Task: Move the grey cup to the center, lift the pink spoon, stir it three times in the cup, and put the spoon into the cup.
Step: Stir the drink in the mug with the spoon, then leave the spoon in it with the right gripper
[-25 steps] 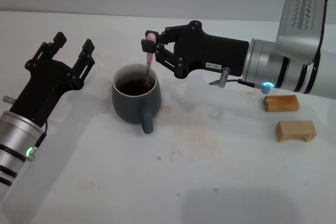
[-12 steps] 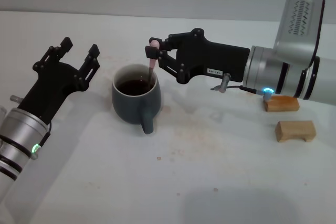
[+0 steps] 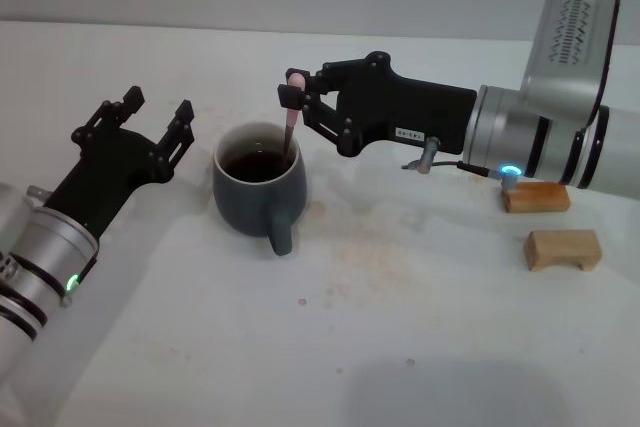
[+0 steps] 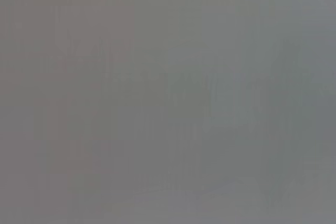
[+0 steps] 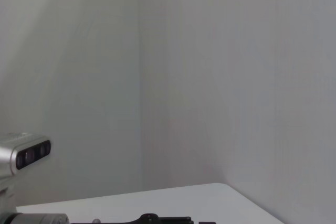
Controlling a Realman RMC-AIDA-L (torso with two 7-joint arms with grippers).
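Head view: rounded dark blue-grey ceramic mug (image 3: 258, 192) stood on white table (image 3: 400, 327), dark liquid inside, loop handle facing me. My right gripper (image 3: 292, 97) pinched pale pink handle of small metal spoon (image 3: 289, 125), spoon nearly upright, bowl dipped into mug. My left gripper (image 3: 156, 119) hovered just beside mug, fingers spread, holding nothing. Two small wooden blocks (image 3: 550, 221) lay under my right arm.

Left wrist view: plain grey blur.

Right wrist view: bare wall, table edge; my fingers barely seen.

A smooth, glazed ceramic finish is shown by the grey cup (image 3: 258, 192); bare wood by two blocks (image 3: 536, 197); matt white by the stained tabletop (image 3: 400, 327).
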